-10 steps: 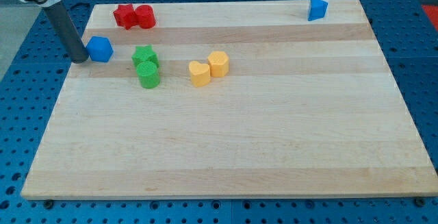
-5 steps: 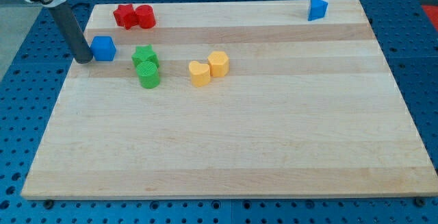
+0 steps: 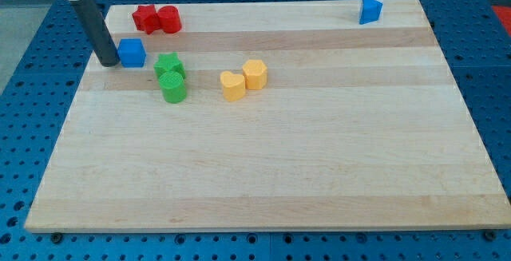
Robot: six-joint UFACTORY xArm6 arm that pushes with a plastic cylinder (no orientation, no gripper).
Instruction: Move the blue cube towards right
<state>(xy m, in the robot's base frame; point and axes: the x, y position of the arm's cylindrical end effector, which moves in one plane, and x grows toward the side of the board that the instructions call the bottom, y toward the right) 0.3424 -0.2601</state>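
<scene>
The blue cube (image 3: 132,53) sits on the wooden board (image 3: 263,157) near its left edge, toward the view's top. My tip (image 3: 107,62) is right against the cube's left side, touching it. The rod rises up and to the left out of view. A green star block (image 3: 168,64) lies just right of the cube, a small gap apart.
A green cylinder (image 3: 172,88) sits below the green star. Two red blocks (image 3: 156,19) lie at the top left. Two yellow blocks (image 3: 243,80) lie near the middle. Another blue block (image 3: 370,10) stands at the top right.
My tip has moved to the right and pushed the blue cube rightwards, closer to the green star. The other blocks have not moved.
</scene>
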